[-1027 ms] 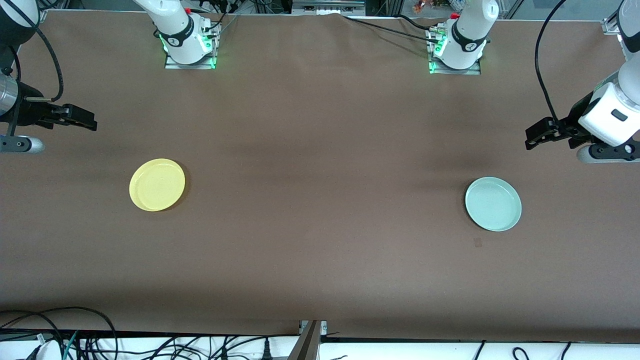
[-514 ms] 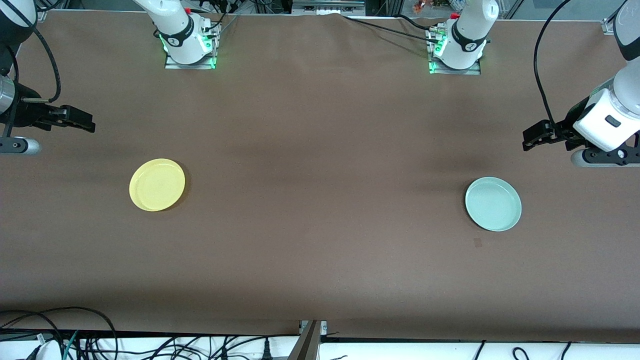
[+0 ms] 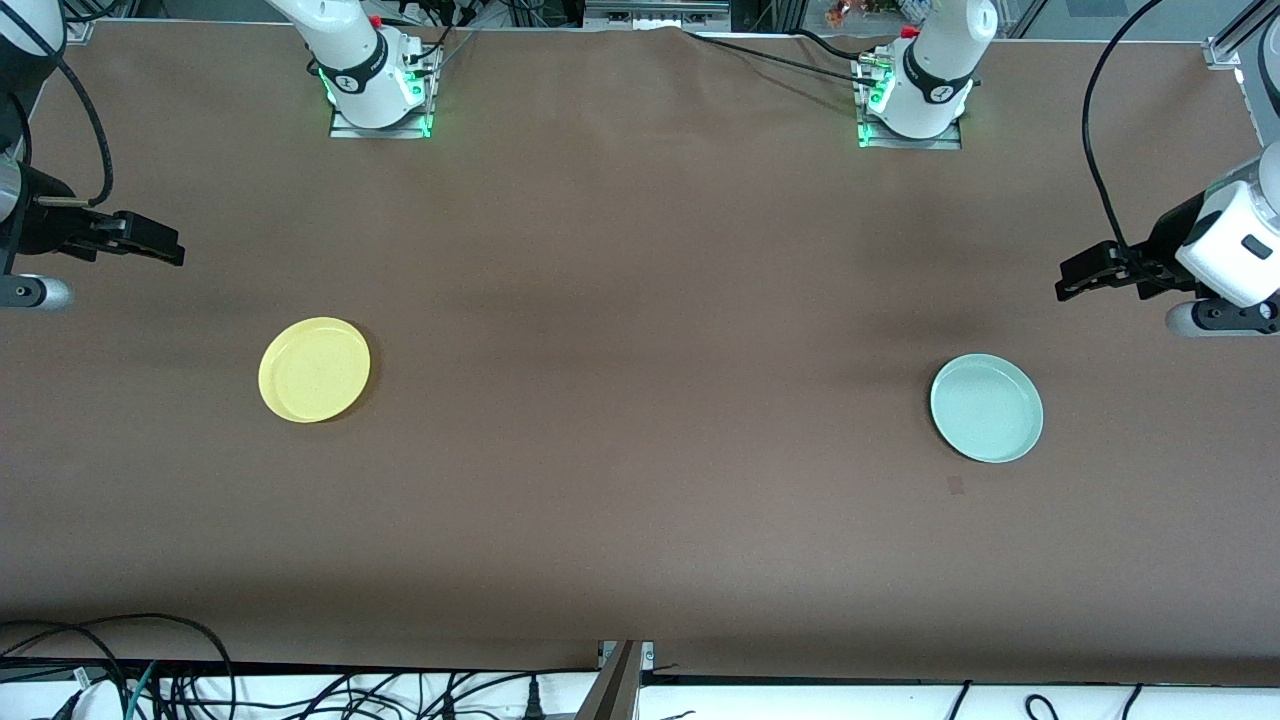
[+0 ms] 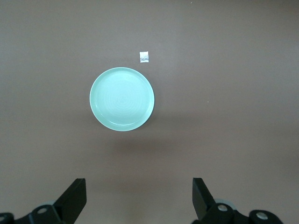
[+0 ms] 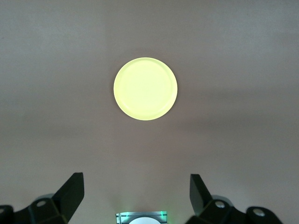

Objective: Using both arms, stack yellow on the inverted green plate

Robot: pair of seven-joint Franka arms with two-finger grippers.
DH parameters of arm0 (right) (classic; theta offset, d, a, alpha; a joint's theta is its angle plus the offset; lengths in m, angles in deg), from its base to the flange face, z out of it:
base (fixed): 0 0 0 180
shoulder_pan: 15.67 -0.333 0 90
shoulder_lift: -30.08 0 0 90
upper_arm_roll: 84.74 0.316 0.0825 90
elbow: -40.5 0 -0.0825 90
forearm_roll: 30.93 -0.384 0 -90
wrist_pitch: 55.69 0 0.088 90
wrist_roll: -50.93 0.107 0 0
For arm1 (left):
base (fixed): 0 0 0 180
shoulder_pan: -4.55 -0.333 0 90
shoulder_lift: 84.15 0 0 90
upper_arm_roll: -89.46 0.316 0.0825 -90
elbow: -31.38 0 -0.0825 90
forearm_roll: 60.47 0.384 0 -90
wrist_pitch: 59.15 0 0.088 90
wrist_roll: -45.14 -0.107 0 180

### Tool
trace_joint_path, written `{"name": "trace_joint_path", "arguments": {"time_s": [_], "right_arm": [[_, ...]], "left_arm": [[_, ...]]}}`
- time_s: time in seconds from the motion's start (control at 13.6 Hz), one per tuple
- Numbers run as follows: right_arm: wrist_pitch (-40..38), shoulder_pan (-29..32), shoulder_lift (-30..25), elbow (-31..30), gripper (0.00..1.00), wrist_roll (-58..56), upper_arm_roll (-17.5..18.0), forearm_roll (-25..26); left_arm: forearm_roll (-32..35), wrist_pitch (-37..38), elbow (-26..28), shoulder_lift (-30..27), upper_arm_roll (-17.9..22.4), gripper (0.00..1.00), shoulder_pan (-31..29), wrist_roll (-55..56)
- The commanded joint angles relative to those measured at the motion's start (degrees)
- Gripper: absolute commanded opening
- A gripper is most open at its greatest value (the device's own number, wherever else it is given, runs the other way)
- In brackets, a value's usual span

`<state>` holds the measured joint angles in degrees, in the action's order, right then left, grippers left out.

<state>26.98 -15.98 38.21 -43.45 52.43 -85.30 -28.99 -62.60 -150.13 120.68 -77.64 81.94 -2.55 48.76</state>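
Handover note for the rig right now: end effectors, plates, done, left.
Left end effector: open, empty, in the air at the left arm's end of the table, not over the green plate.
Right end effector: open, empty, in the air at the right arm's end, not over the yellow plate.
Green plate: on the table toward the left arm's end, rim up, not inverted.
Yellow plate: on the table toward the right arm's end, rim up.
Done: nothing; neither plate is gripped.
Left: flip the green plate, then set the yellow plate on it.

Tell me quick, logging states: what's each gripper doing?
Left gripper: open, empty, above the table near the green plate.
Right gripper: open, empty, near the yellow plate.
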Motion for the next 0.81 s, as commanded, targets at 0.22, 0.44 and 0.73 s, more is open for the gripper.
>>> {"name": "trace_joint_path", "arguments": {"time_s": [0.22,0.44,0.73], "right_arm": [[-0.6,0.5,0.7,1.7,1.00,-0.2,0.1,-0.8],[0.1,0.4,0.7,1.7,1.00,-0.2,0.2,-0.8],[1.1,0.4,0.7,1.8,1.00,0.1,0.1,-0.8]], "left_arm": [[0.8,1.1,-0.7,0.8,-0.6,1.00,-0.3,-1.3],[1.9,0.6,-0.8,1.0,-0.6,1.00,-0.3,-1.4],[3.5,0.6,-0.8,1.0,-0.7,1.00,0.2,-1.4]]}}
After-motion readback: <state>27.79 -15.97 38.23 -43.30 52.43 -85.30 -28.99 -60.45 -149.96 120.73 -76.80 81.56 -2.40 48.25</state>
